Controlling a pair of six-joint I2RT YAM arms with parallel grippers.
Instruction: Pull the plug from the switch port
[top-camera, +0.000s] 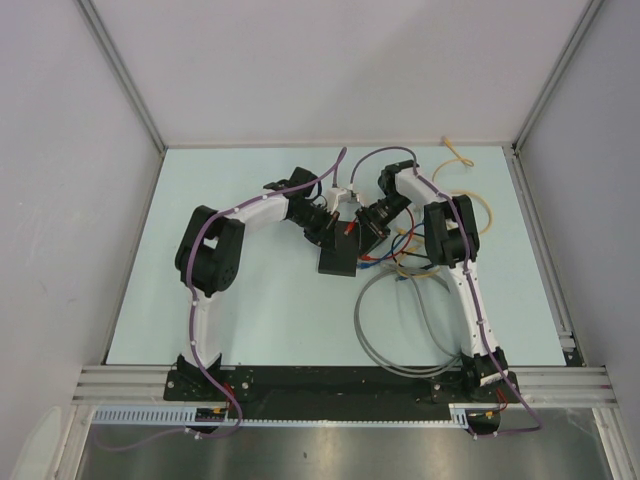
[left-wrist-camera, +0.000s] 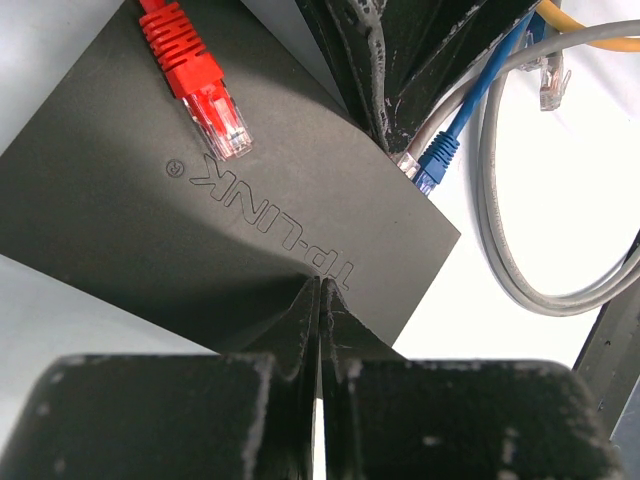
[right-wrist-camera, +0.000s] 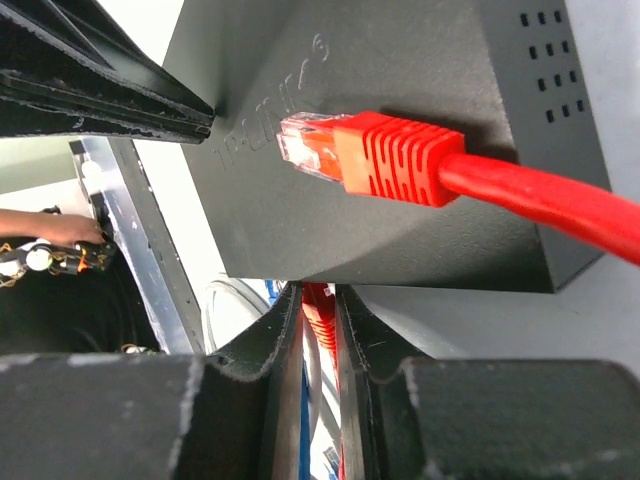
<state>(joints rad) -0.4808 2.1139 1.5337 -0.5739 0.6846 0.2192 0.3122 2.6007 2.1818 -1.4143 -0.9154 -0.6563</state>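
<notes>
On the bench (top-camera: 260, 310): the switch (top-camera: 337, 262) lies flat near the middle, broad face up, under the two wrists.
Arms: both reach in from the near edge with elbows out, and they meet over the switch.
Switch markings: raised TP-LINK lettering (left-wrist-camera: 265, 215) runs across the top face; a grid of small vent holes (right-wrist-camera: 550, 60) sits on one side wall.
Left arm: the left end effector (left-wrist-camera: 320, 290) has its fingers pressed together with no gap and nothing between them. The tips rest on the switch's top face just beside the end of the lettering.
Right arm: the right end effector (right-wrist-camera: 318, 295) is closed to a narrow slot and clamped on a second red plug (right-wrist-camera: 540, 200), the ribbed boot of which shows between the fingers.
Plug: the red plug (right-wrist-camera: 370, 155) is out of any socket, with its ribbed boot and clear tip fully exposed over the switch's top face. Whether it touches that face or hangs just above it cannot be told from these views.
Cable run: the red cable leaves the boot and passes over the edge of the switch by the vent holes.
Beside the switch: a blue plug (left-wrist-camera: 437, 160) lies just off one corner. A grey cable (left-wrist-camera: 500, 250) loops on the bench near it, with a yellow cable (left-wrist-camera: 590, 35) and a clear plug (left-wrist-camera: 550, 85) further out.
</notes>
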